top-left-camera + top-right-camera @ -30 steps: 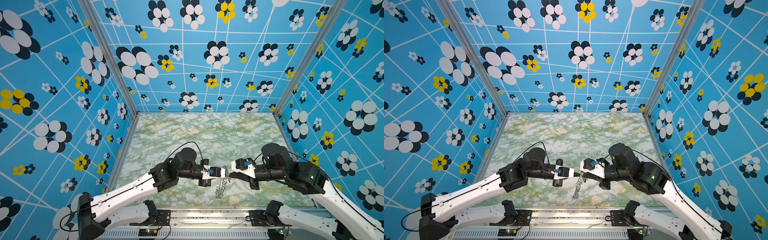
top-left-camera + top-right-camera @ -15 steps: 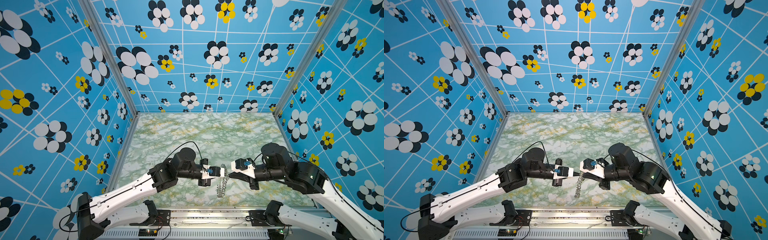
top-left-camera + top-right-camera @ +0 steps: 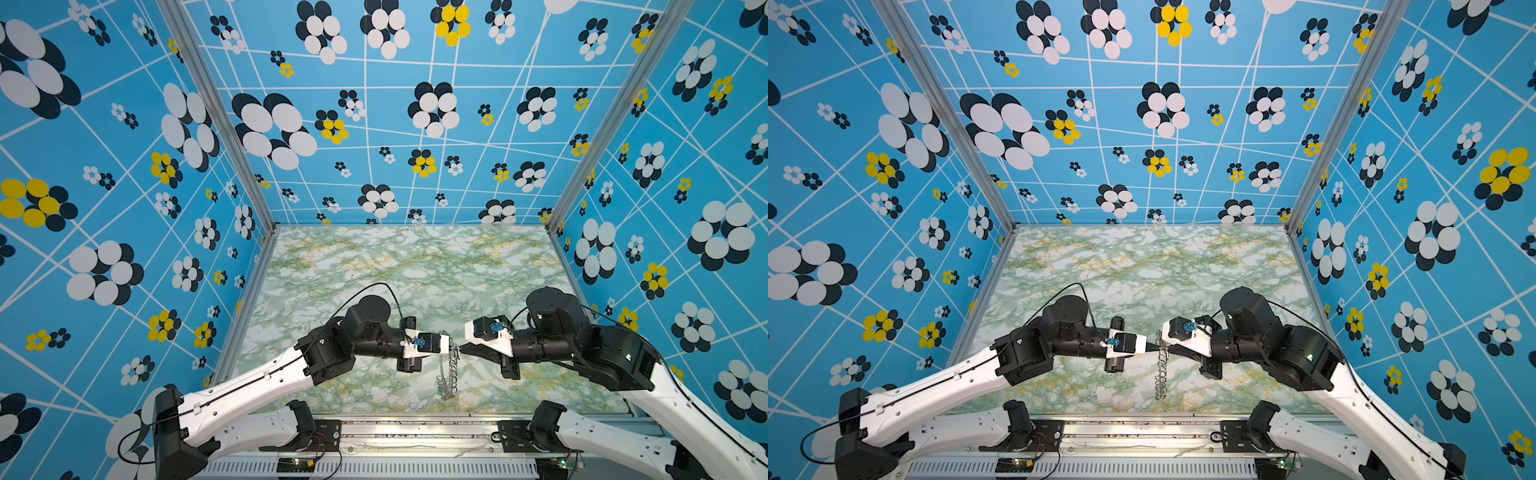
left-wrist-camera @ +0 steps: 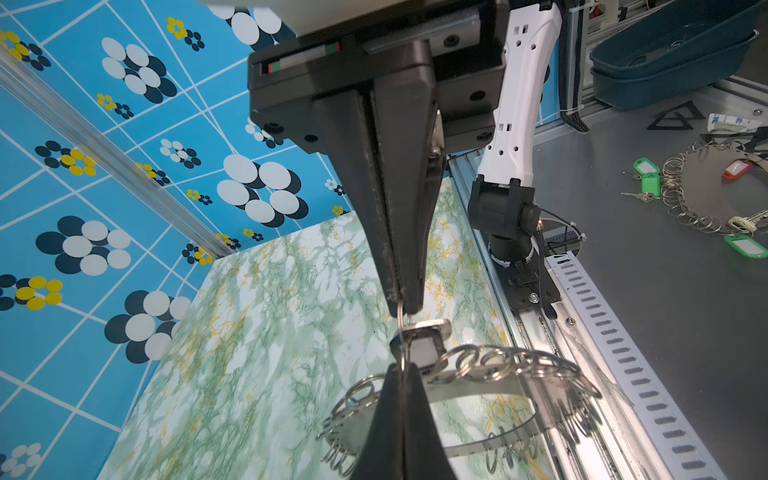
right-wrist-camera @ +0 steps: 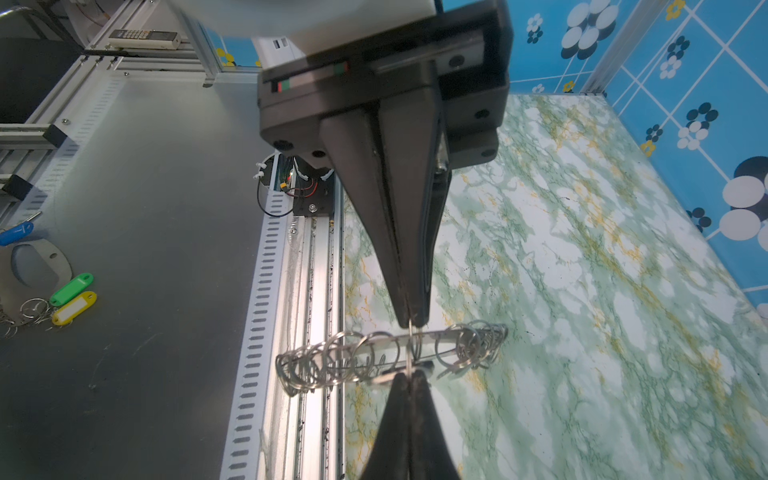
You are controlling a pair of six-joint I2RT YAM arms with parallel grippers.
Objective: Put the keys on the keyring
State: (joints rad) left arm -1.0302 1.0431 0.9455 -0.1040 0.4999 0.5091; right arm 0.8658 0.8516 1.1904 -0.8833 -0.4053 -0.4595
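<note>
The left hand [image 4: 401, 308] and the right hand [image 5: 411, 320] are both squeezed shut on a thin wire loop [image 4: 400, 321] of the keyring [image 4: 490, 386], which hangs between them above the table [image 3: 374, 270]. A hard pull could make the loop slip out and the keyring fall

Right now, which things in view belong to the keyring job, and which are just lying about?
In the job: grey metal ring-shaped disc edged with wire loops, hanging on edge; small dark oblong tag at its pinched loop.

Lying about: second grey loop-edged disc with green tags and a red tag, on the bench; teal plastic bins; yellow oblong tag.
</note>
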